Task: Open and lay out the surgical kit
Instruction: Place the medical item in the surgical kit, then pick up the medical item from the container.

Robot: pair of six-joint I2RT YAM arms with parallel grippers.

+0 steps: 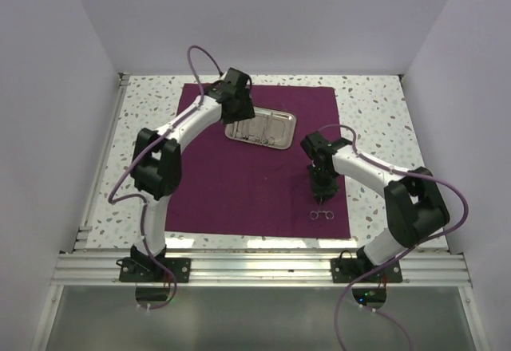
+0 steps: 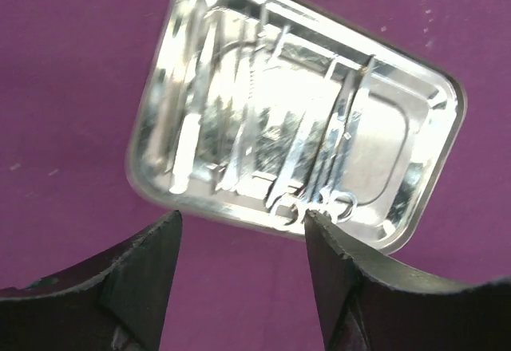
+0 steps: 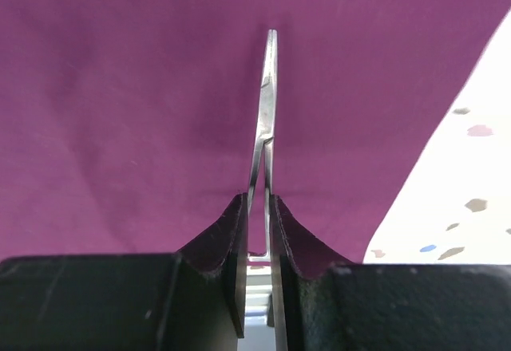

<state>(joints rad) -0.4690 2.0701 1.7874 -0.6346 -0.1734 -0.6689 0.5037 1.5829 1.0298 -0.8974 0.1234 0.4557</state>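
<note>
The surgical kit's dark purple cloth lies spread flat on the table. Its shiny steel tray sits on the cloth's back centre, and several thin instruments lie inside it. My left gripper hovers at the tray's left end, open and holding nothing. In the left wrist view its fingertips reach the tray rim. My right gripper is shut on ring-handled forceps over the cloth's right part. Their rings show near the cloth's front edge.
Speckled white tabletop borders the cloth on all sides, and its right strip appears in the right wrist view. White walls close in the back and both sides. An aluminium rail runs along the near edge by the arm bases.
</note>
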